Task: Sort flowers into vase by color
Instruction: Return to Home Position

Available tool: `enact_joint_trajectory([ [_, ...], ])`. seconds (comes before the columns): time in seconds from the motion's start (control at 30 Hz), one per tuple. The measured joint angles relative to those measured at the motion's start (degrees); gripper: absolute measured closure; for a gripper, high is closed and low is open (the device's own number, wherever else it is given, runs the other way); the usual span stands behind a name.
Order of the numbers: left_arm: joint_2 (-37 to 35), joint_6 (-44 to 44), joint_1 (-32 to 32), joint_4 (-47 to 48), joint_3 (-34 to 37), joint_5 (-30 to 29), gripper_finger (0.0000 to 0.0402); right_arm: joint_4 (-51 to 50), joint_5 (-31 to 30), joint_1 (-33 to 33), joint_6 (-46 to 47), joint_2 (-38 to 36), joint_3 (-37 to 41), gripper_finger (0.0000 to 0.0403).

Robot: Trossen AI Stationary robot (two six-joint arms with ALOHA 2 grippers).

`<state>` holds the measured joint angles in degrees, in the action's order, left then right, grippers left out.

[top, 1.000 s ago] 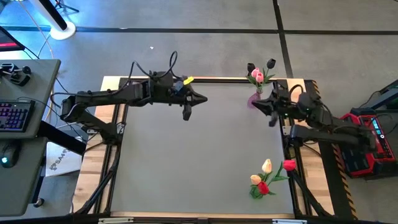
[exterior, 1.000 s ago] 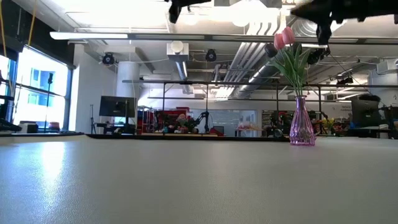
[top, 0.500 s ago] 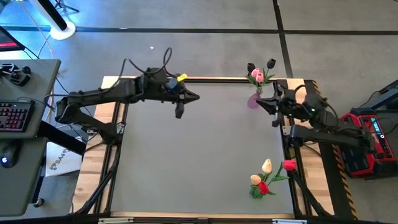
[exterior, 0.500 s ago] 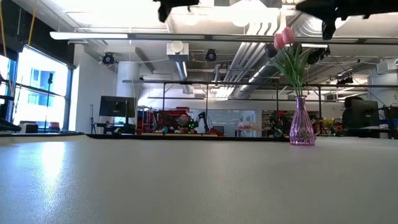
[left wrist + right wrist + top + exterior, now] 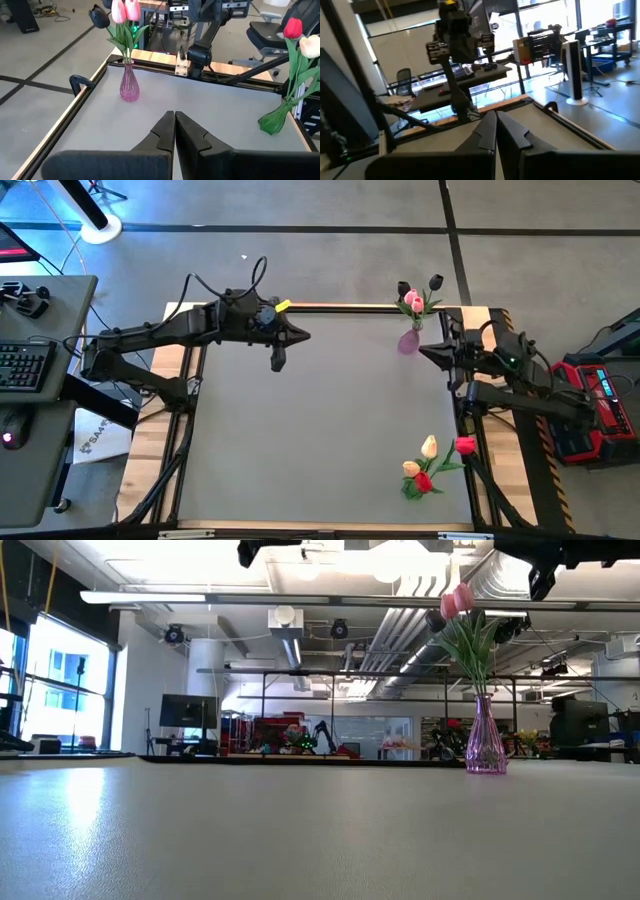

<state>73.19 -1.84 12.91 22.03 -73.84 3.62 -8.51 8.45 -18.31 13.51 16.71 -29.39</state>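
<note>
A pink glass vase (image 5: 407, 340) stands on its base near the table's far right corner and holds pink tulips (image 5: 412, 302) and black tulips (image 5: 436, 281). It also shows in the low view (image 5: 486, 745) and the left wrist view (image 5: 129, 85). A green vase (image 5: 412, 488) stands near the right near corner with red and cream-yellow tulips (image 5: 430, 448); the left wrist view shows it too (image 5: 274, 120). My left gripper (image 5: 304, 336) hovers shut over the far middle of the table. My right gripper (image 5: 423, 351) hovers shut just right of the pink vase, touching nothing.
The grey table top (image 5: 320, 430) has a wooden rim (image 5: 340, 307). A black clamp (image 5: 80, 82) sits on the far edge near the pink vase. A desk with a keyboard (image 5: 25, 365) stands left of the table and red equipment (image 5: 590, 395) right of it.
My left gripper has drawn back toward the table's left edge, staying shut. My right gripper has drawn back toward the right edge, away from the pink vase, also shut. The vases and flowers have stayed where they were.
</note>
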Motion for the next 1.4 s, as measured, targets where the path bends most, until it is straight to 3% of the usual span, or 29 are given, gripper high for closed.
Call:
enact_joint_trajectory([
  [0.33, -0.19, 0.06, -0.01, -2.20, 1.69, -0.09, 0.0401, 0.15, 2.82, 0.09, -0.72, -0.29, 0.00, 0.0403],
  [0.6, -5.12, -12.11, -1.13, -34.97, 27.55, 2.42, 0.0401, 2.51, 10.01, 0.09, -2.24, -0.27, 0.00, 0.0403],
  [0.77, -7.83, -8.69, -1.83, -32.33, 34.74, 9.48, 0.0401, -2.78, 6.57, 0.09, -3.74, 0.17, 0.00, 0.0403],
  [0.87, -7.79, -10.12, -2.87, -30.40, 35.87, 9.78, 0.0401, -6.40, 5.99, 0.09, -1.37, 0.77, 0.00, 0.0403],
  [0.97, -6.13, -11.20, -4.31, -33.62, 36.57, 9.56, 0.0401, -6.64, 7.10, 0.09, -4.79, 1.03, 0.00, 0.0403],
  [1.2, -4.30, -7.36, -8.47, -42.31, 39.06, -1.54, 0.0401, -2.39, 4.43, 0.09, -9.42, -0.29, 0.00, 0.0403],
  [1.4, -13.90, -3.64, -7.80, -38.40, 42.33, -1.17, 0.0401, -2.01, 5.17, 0.11, -13.25, -3.64, -0.07, 0.0403],
])
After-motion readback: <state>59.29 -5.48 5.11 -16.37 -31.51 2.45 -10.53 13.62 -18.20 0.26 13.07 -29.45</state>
